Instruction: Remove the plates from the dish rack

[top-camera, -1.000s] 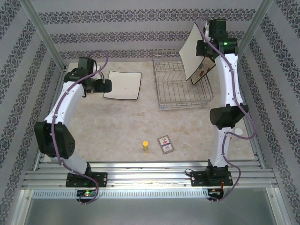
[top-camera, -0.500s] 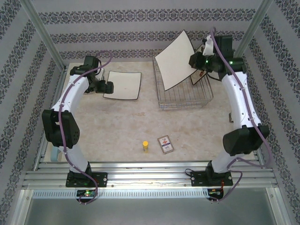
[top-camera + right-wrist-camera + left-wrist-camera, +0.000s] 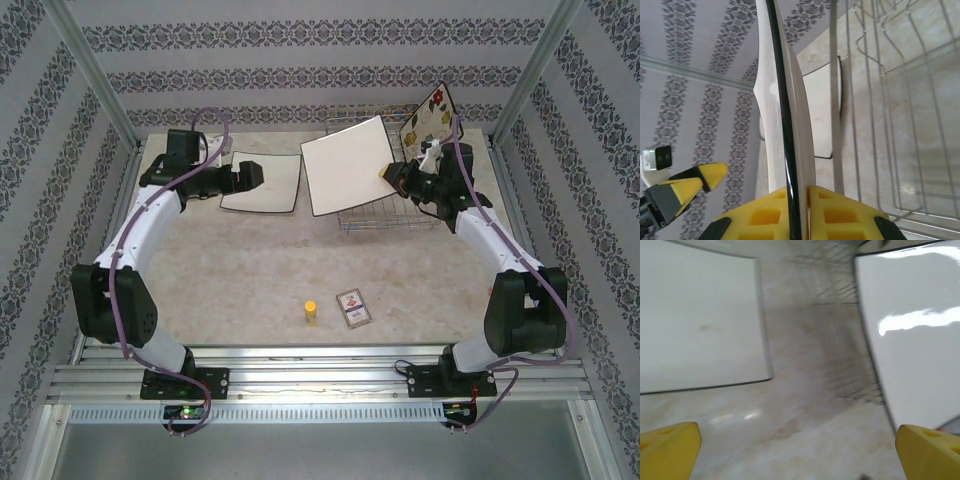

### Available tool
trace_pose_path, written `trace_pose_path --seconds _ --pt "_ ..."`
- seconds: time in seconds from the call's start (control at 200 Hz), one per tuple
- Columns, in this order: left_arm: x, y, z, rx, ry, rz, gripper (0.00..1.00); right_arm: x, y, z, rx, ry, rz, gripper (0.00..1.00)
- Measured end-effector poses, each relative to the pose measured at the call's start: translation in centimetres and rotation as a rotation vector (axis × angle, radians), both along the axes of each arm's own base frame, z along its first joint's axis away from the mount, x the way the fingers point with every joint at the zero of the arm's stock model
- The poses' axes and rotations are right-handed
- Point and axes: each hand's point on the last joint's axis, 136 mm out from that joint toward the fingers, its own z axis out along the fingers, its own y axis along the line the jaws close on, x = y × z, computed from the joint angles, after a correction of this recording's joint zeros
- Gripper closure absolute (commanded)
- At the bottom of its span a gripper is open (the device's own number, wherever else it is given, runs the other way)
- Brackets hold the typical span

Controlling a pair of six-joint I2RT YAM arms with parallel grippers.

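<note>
The square plate (image 3: 350, 165) is smooth, glossy glaze catching glare. The dish rack (image 3: 400, 215) is shiny metal wire. The marbled worktop (image 3: 250, 280) has a faint sheen. The right end effector (image 3: 799, 195) has matt yellow pads.

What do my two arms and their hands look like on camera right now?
The left arm and right arm have white curved links with bulky black joints and black bases. A purple cable runs along each. The left hand and right hand carry blocky yellow fingers; the right's show square recesses.
</note>
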Motion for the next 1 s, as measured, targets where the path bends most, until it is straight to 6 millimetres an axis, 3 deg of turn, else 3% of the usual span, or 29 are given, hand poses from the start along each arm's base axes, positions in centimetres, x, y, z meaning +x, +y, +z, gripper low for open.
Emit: trace_pose_path --seconds 0.255,0.455,0.739,0.999 --pt "1.0 -3.0 -1.5 -0.323 0.007 -0.029 0.07 0.5 2.6 2.1 0.119 -0.09 0.06 1.0" --pt "2.4 -4.6 -0.2 -0.511 -0.031 -0.059 0.1 0.0 6.0 1.3 0.146 -0.068 0.145 1.0" --pt "2.6 -5.0 2.2 -0.597 -0.092 -0.093 0.2 0.4 9.1 0.7 0.16 -0.046 0.205 1.0" --pt "2.1 -5.3 1.3 -0.632 -0.059 -0.108 0.32 1.3 10.3 0.9 0.17 -0.051 0.246 1.0"
